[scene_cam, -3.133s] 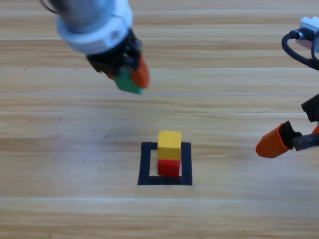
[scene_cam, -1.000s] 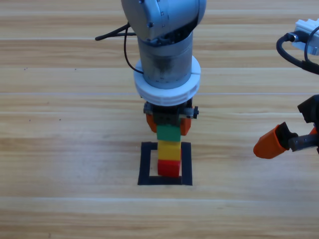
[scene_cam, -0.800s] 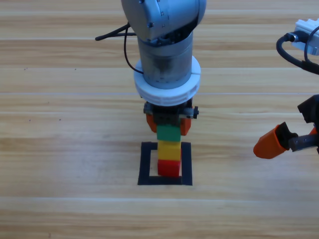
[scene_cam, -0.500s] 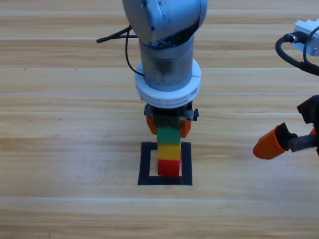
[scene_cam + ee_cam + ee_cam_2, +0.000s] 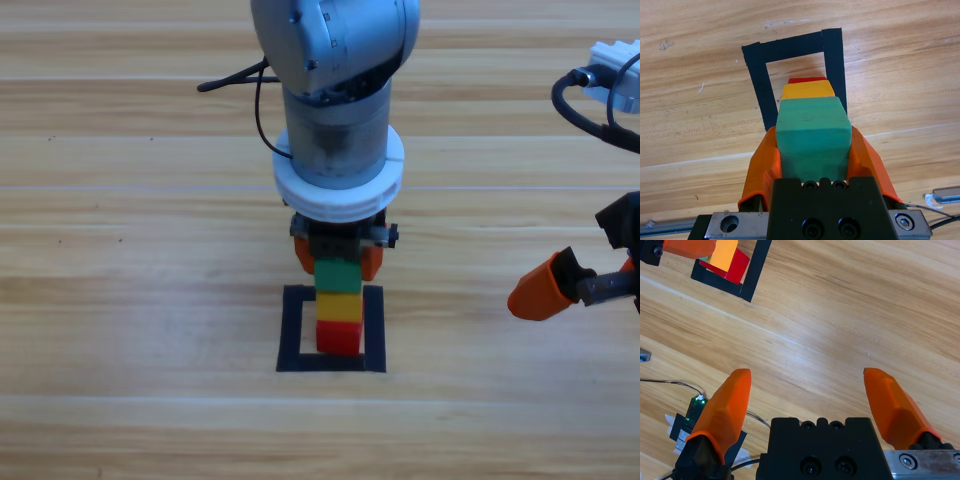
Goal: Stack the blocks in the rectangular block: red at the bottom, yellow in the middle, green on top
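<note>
Wooden tabletop, with the black tape square outline [image 5: 331, 341] as landmark: inside it stand the small red cube [image 5: 339, 337], yellow cube [image 5: 339, 306] and teal-green cube [image 5: 338, 276], stacked upright. Since three seconds ago, the left gripper [image 5: 337, 258] has carried the green one over, still clamping it. Well right of the square, the right gripper [image 5: 810, 405] waits, jaws wide.

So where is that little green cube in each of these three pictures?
High view: the green cube sits mid-picture, atop the yellow cube, between the left claw's jaws.
Left wrist view: it fills the centre, clamped between the orange jaws.
Right wrist view: only a sliver shows at the top left.
Shared landmark: the black tape square.
</note>
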